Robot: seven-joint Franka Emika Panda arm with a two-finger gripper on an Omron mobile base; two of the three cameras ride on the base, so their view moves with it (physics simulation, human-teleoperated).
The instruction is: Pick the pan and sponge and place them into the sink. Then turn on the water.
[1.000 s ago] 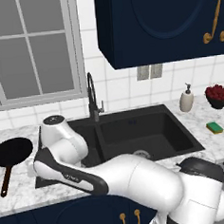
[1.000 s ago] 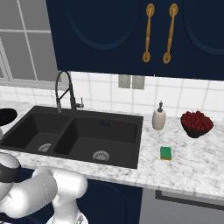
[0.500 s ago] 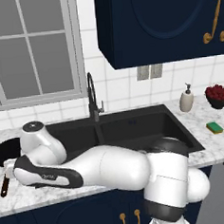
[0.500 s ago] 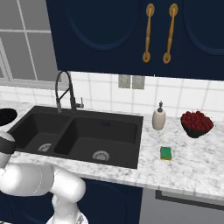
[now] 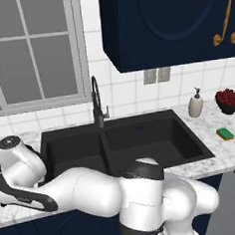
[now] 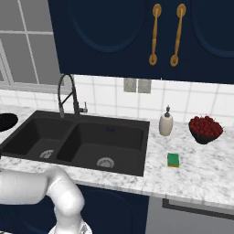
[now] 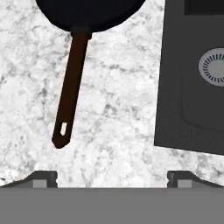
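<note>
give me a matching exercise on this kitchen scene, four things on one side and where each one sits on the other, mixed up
Things:
1. pan
2. sponge
3. soap dispenser
4. bowl of red fruit

Places:
A. against the tiled wall, just right of the sink
B. far right of the counter, beyond the dispenser
C. on the marble left of the sink, handle pointing toward the gripper
D. flat on the counter in front of the dispenser, apart from it

Pairs: 1-C, 2-D, 3-A, 4-B
</note>
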